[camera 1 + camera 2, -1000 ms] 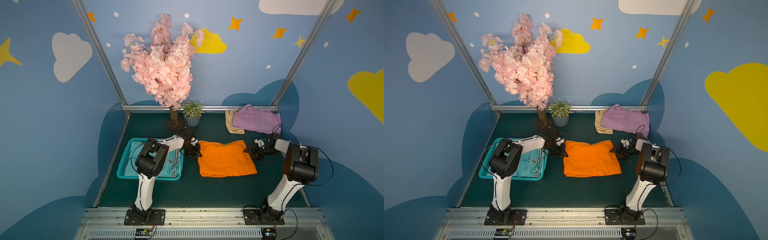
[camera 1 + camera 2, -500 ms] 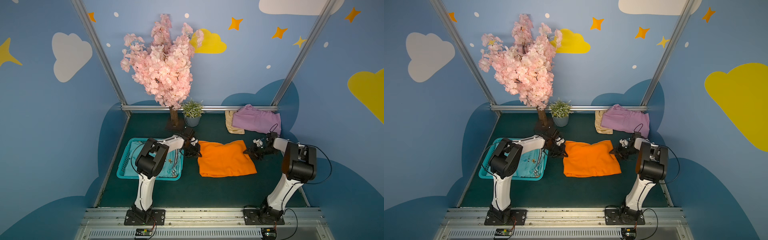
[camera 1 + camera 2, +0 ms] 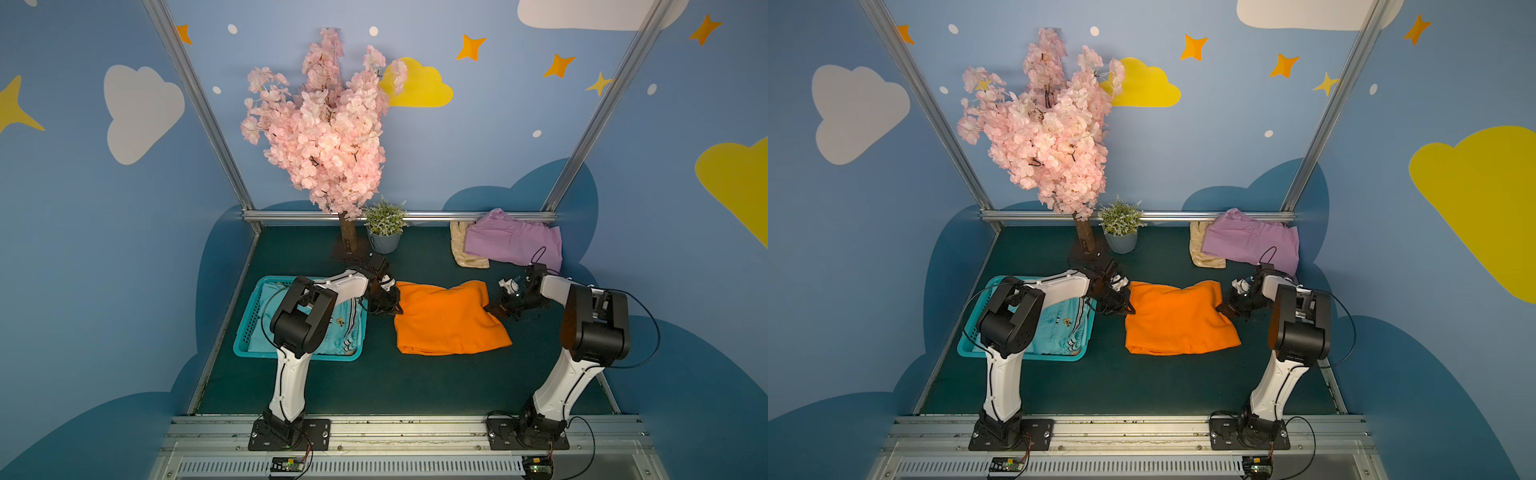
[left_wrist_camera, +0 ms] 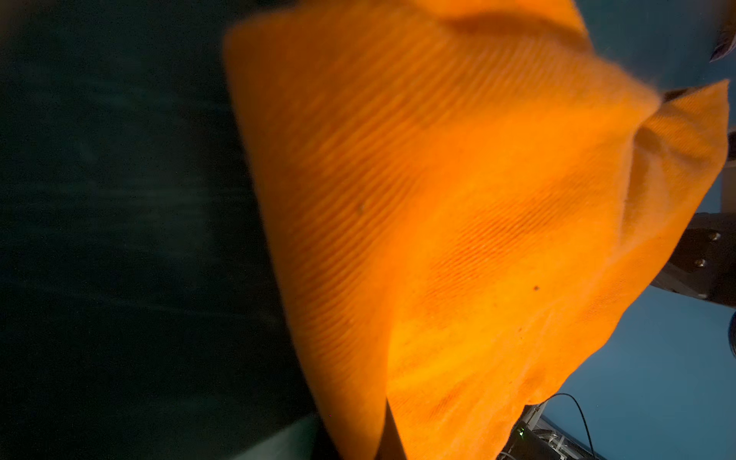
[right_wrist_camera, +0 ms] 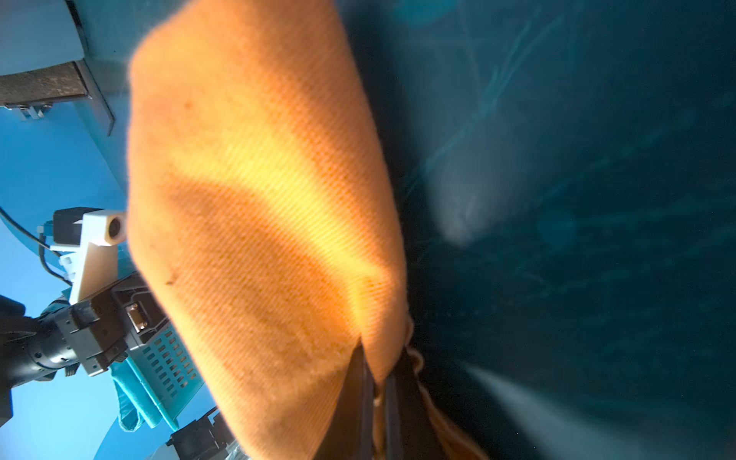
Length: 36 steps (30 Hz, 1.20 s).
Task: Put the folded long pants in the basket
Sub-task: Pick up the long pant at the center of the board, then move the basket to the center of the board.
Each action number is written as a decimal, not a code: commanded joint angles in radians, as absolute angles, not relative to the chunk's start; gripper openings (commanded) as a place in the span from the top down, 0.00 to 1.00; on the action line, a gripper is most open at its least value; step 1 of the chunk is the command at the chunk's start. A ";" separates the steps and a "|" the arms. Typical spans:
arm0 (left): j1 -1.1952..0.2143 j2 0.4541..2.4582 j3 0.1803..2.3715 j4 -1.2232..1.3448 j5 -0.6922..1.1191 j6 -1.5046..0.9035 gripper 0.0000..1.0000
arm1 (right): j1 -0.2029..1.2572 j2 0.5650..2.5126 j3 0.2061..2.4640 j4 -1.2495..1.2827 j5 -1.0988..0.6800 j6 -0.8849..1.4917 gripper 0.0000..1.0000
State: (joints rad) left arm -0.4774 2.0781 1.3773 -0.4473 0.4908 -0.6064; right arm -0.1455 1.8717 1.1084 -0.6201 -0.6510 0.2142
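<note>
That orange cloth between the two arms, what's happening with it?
Two robot arms are packing folded pants. The left tool and right tool are each pinched shut on opposite side edges of the orange pants, which lie on the table. The teal basket beside them holds the light teal pants; the lilac pants and tan pants wait at the back.

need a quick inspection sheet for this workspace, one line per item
surface: dark green mat
job's things: orange pants on the mat beside the teal basket; light teal pants inside it; lilac pants over tan pants at the back
clutter: blossom tree, potted plant
hands: left hand and right hand each shut on a side edge of the orange pants
cables: black cable loops off the right arm
surroundings: blue painted walls, aluminium frame
</note>
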 commanded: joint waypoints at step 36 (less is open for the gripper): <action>-0.085 1.367 1.543 -1.225 -0.065 -0.357 0.98 | 0.336 1.327 1.170 -0.448 -0.640 0.937 1.00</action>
